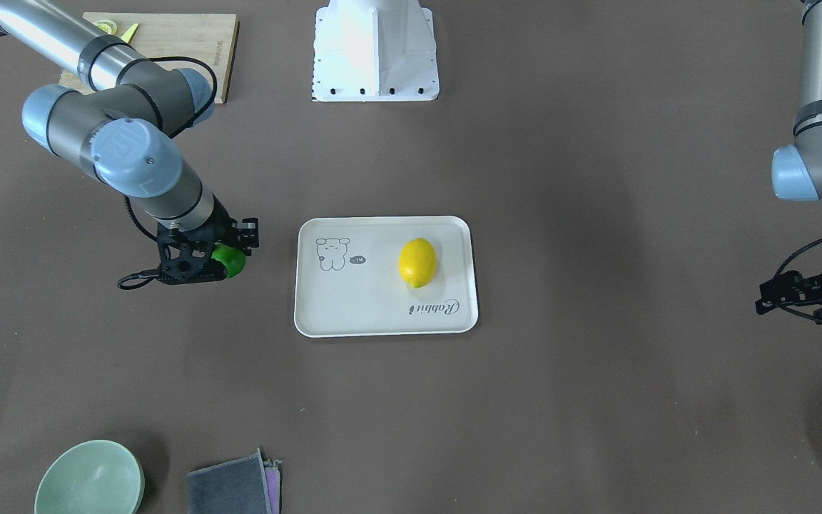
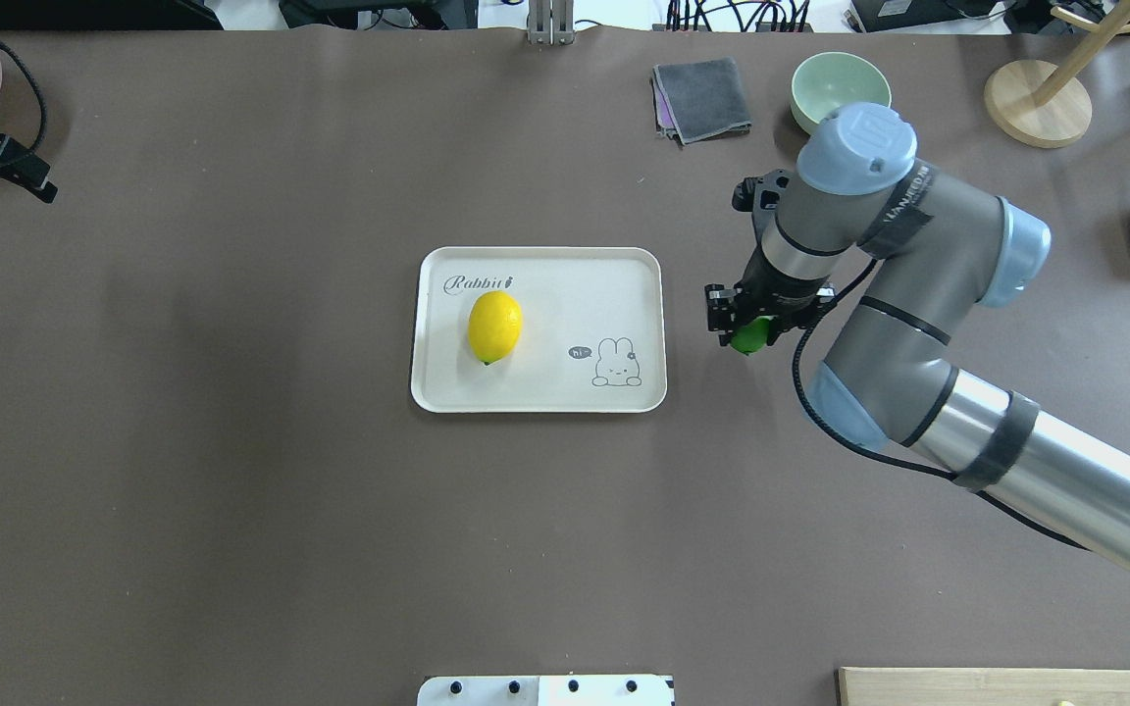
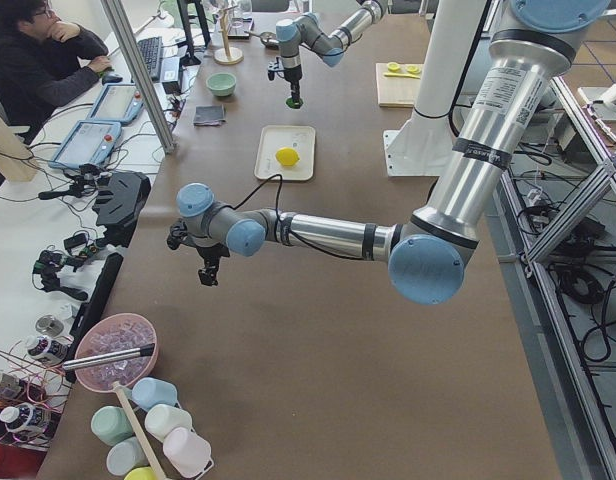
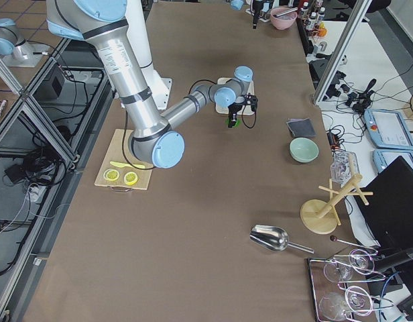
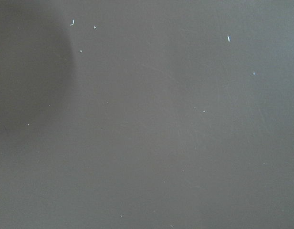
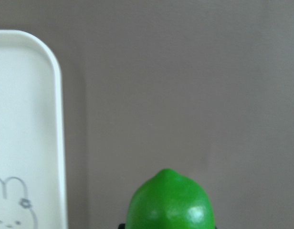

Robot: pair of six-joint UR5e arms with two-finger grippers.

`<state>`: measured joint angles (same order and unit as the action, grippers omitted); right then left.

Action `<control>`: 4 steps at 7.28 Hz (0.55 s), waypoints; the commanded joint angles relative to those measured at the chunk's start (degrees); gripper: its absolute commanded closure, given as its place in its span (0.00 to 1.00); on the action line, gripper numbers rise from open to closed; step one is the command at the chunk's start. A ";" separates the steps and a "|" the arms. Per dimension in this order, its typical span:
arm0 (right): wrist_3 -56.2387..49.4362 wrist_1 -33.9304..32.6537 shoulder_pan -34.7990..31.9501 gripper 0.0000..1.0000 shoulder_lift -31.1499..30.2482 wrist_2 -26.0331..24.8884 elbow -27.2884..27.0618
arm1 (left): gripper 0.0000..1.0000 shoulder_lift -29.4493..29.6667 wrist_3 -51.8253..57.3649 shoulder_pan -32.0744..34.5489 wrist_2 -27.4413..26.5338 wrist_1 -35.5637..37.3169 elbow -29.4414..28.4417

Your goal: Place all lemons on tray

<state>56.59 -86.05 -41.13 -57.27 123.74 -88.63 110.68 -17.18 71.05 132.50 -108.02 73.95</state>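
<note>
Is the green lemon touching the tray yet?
Apart. The right wrist view shows a strip of bare table between the green lemon and the tray rim.

Assessed as a robotics laboratory, not a domestic or retail setting. Grounds noted: two industrial arms, left arm and right arm, rising from one white pedestal at a long table under a plain brown cover; aluminium framing around the bench; control pendants and loose cabling alongside; seated operator by a keyboard. Household wares found at the bench ends among the equipment: plastic cups, a metal scoop, and what appear to be wine glasses, too small to confirm
</note>
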 commanded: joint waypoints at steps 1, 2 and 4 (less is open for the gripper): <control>5.35 0.00 2.10 1.00 9.26 -0.08 7.05 | 0.02 -0.03 -0.14 -0.03 0.13 0.00 0.06; 5.11 0.52 2.63 1.00 9.37 -0.69 7.33 | 0.02 -0.03 -0.05 -0.03 0.04 0.09 0.06; 5.28 1.57 3.42 0.01 11.65 -2.78 9.96 | 0.02 0.06 -0.05 -0.12 0.04 -0.08 -0.47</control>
<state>61.67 -85.31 -38.44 -46.87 122.60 -80.09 110.66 -17.24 70.96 132.55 -107.98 73.83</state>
